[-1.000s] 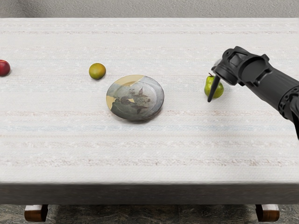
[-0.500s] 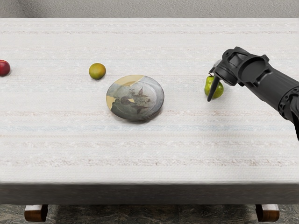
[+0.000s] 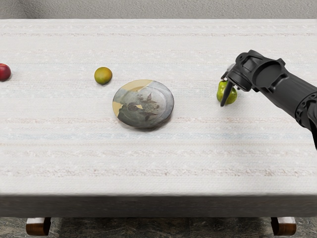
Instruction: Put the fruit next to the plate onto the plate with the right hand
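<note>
A grey and tan patterned plate (image 3: 143,103) lies left of the table's middle. A green pear (image 3: 228,92) rests on the table well to the right of it. My right hand (image 3: 229,88) comes in from the right edge and sits over the pear. One black finger (image 3: 224,98) crosses the pear's front, and the rest of the hand covers its top and right side. The fingers are curled around the fruit. The left arm does not show.
A yellow-green round fruit (image 3: 103,75) sits just up and left of the plate. A red fruit (image 3: 4,72) lies at the far left edge. The table's front edge (image 3: 158,196) runs along the bottom.
The front finger has drawn in closer against the pear. The arm, the pear and the plate have hardly shifted.
</note>
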Robot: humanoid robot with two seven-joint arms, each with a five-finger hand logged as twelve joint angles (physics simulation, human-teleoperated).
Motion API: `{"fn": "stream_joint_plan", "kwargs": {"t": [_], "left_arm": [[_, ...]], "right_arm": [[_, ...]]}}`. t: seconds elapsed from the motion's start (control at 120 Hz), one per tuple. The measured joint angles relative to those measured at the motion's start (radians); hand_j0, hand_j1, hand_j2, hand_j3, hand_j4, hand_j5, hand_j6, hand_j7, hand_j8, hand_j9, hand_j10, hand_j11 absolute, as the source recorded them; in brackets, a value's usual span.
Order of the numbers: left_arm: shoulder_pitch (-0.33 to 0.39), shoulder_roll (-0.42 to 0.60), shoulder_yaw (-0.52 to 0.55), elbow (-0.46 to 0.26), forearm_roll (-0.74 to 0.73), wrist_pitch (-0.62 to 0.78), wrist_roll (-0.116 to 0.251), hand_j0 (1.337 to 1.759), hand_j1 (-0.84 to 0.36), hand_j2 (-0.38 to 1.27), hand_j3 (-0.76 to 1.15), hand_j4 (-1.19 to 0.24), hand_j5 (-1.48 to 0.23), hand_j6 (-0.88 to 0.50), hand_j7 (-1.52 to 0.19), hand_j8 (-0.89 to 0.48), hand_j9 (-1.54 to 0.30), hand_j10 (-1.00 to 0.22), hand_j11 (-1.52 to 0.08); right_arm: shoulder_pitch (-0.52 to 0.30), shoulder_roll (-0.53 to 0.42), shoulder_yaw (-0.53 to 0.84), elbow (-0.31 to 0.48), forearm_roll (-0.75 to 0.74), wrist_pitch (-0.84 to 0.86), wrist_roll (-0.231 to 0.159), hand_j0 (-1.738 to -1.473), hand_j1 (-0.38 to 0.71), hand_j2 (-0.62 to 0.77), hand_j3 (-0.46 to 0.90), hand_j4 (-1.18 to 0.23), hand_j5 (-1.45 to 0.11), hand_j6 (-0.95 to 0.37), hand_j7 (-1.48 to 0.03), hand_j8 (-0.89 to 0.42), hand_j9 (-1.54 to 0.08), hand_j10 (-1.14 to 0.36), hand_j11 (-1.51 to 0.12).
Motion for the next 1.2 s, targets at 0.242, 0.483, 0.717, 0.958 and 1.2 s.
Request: {"fn": "stream_joint_plan", "kwargs": {"t": [0.242,0.483,0.717,0.958,1.2], "left_arm": [[-0.001,0.000,0.000,0.000,0.000,0.000,0.000,1.658,0.35,0.00,0.00,0.00,0.00,0.00,0.00,0.00,0.00,0.00,0.00],[0.000,0.000,0.000,0.000,0.000,0.000,0.000,1.658,0.35,0.00,0.00,0.00,0.00,0.00,0.00,0.00,0.00,0.00,0.00],[0.000,0.000,0.000,0.000,0.000,0.000,0.000,1.658,0.35,0.00,0.00,0.00,0.00,0.00,0.00,0.00,0.00,0.00,0.00],[0.000,0.000,0.000,0.000,0.000,0.000,0.000,1.658,0.35,0.00,0.00,0.00,0.00,0.00,0.00,0.00,0.00,0.00,0.00],[0.000,0.000,0.000,0.000,0.000,0.000,0.000,1.658,0.35,0.00,0.00,0.00,0.00,0.00,0.00,0.00,0.00,0.00,0.00]], "right_arm": [[-0.006,0.000,-0.001,0.000,-0.001,0.000,0.000,-1.658,0.02,-0.06,0.00,-0.31,-0.40,-0.31,-0.40,-0.31,-0.40,-0.31,-0.40],[-0.016,0.000,0.058,0.005,-0.014,0.070,-0.003,-1.646,0.25,0.08,0.00,-0.74,-0.79,-0.37,-0.87,-0.03,-1.00,-0.41,-0.86],[-0.017,-0.001,0.109,0.004,-0.005,0.092,-0.002,-1.644,0.24,0.21,0.00,-0.84,-0.98,-0.39,-1.05,0.01,-1.19,-0.45,-1.07],[0.049,0.000,0.231,0.004,0.007,0.111,0.000,-1.643,0.23,0.22,0.00,-0.81,-1.11,-0.40,-1.11,-0.20,-1.19,-0.42,-1.17],[0.098,0.000,0.429,0.182,0.011,0.144,0.000,-1.643,0.22,0.20,0.00,-0.79,-1.15,-0.40,-1.13,-0.20,-1.19,-0.42,-1.20]]}}
